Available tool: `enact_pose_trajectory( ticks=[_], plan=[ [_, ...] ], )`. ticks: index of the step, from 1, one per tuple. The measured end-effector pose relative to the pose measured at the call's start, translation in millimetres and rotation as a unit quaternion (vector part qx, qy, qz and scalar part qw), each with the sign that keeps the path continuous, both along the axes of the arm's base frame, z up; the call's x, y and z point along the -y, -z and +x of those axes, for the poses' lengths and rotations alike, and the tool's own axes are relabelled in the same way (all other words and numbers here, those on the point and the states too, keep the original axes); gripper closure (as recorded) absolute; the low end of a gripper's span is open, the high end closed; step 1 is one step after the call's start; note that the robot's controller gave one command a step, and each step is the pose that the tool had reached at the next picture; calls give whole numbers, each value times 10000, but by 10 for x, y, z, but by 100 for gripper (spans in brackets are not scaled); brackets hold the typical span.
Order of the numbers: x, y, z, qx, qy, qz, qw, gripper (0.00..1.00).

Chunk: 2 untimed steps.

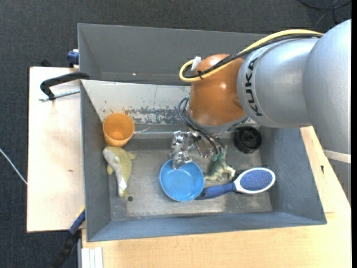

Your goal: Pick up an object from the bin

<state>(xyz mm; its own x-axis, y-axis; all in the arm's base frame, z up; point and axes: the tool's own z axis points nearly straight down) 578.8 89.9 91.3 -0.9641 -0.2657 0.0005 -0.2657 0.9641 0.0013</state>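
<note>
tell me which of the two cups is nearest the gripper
The blue cup at the bin's front middle, right by the gripper. The orange cup stands well apart at the left, near the back wall.

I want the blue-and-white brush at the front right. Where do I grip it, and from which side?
Probably the blue handle of the brush, near the neck, coming straight down and closing across its narrow width. It lies flat with bristles up, and the handle's far end butts the blue bowl, so the neck side looks freer.

Cup [117,128] left — bowl [181,183] middle — brush [254,180] right.
</note>
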Motion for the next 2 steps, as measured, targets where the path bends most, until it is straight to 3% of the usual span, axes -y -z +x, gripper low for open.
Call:
enact_pose_trajectory(
  ticks=[1, 2],
  plan=[
    [-21, -1329, 133, 83, 181, 13, 9998, 100],
    [237, -1955, -235, 61, -755, -1, 9971, 100]
  ],
)
